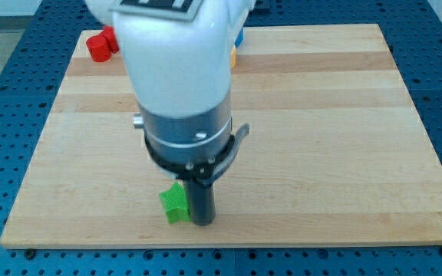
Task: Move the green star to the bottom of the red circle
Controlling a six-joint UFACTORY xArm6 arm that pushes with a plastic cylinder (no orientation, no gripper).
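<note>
**Tip Positioned at Right Side of Green Star**

The arm's white body hides much of the wooden counter (344, 153), including most blocks at the view's top. The red circle (98, 47) shows at the top left, with a sliver of a blue block (239, 36) and an orange one (232, 55) beside the arm. The green star (174, 203) lies near the bottom edge. The end effector is a plain rod with no jaws, holding nothing; my tip (202, 222) touches the star's right side, seemingly placed to push it leftward.
</note>
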